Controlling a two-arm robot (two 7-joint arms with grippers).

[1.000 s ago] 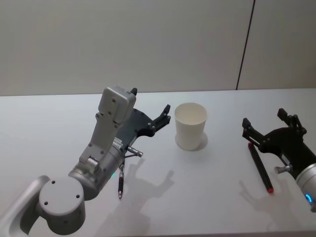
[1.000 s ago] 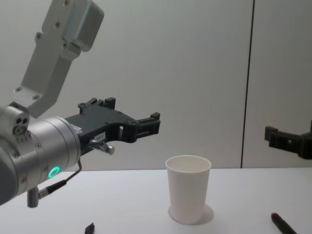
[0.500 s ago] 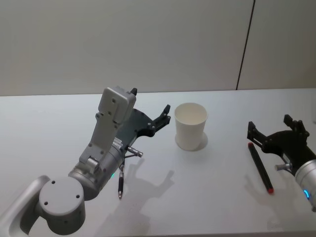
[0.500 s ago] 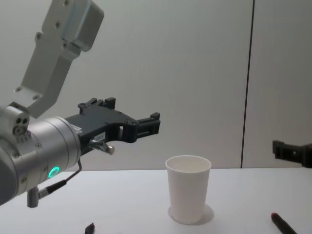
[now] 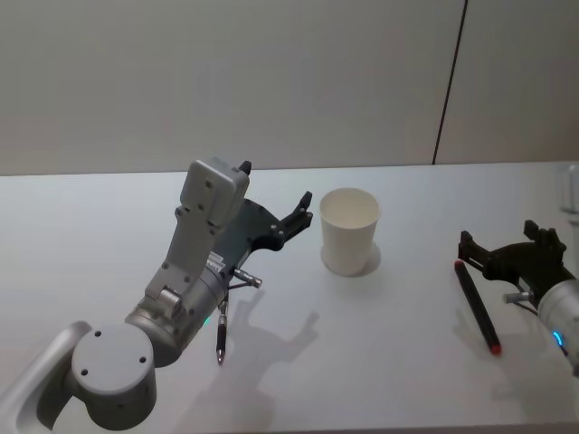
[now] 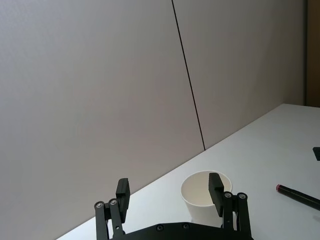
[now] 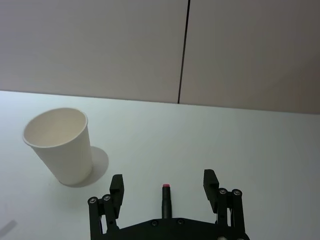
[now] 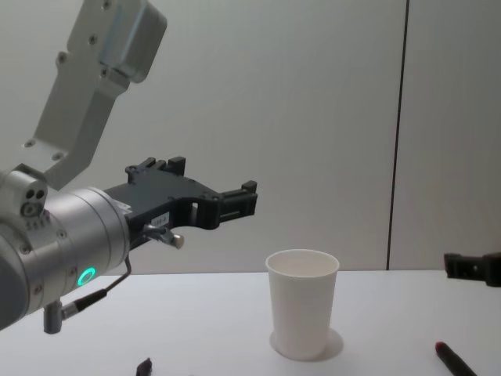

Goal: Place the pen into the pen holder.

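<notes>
- Pen (image 5: 476, 306) is seen flat on the white table (image 5: 380, 362), under and just behind the right gripper (image 5: 499, 233), well apart from the pen holder (image 5: 349, 231).
- Its long axis runs near to far. The far, red-tipped end points away from the robot, and in the head view the near end slants slightly toward the robot's right.
- In the right wrist view the pen (image 7: 165, 202) is lined up midway between the fingers of the right gripper (image 7: 163, 185), red end leading; this centring cannot be judged from the head view.
- The right gripper is held above the table with its fingers spread wide and nothing between them. In the chest view one of its fingers (image 8: 473, 269) is shown clear above the pen's red tip (image 8: 452, 362).
- A second pen (image 5: 220, 333), dark, is seen lying beneath the left arm, well behind the left gripper (image 5: 303, 210). In the chest view just its end (image 8: 143, 366) is caught.
- The left gripper (image 8: 249, 200) is held raised, fingers spread and empty, just short of the pen holder (image 8: 302, 313) and higher than its rim.
- In the left wrist view the pen holder (image 6: 197, 195) is framed ahead between the fingers of the left gripper (image 6: 169, 190), its open mouth shown empty, with the pen (image 6: 297, 195) far off to one side.
- The pen holder stands upright ahead of both grippers, to the left of the right one.
</notes>
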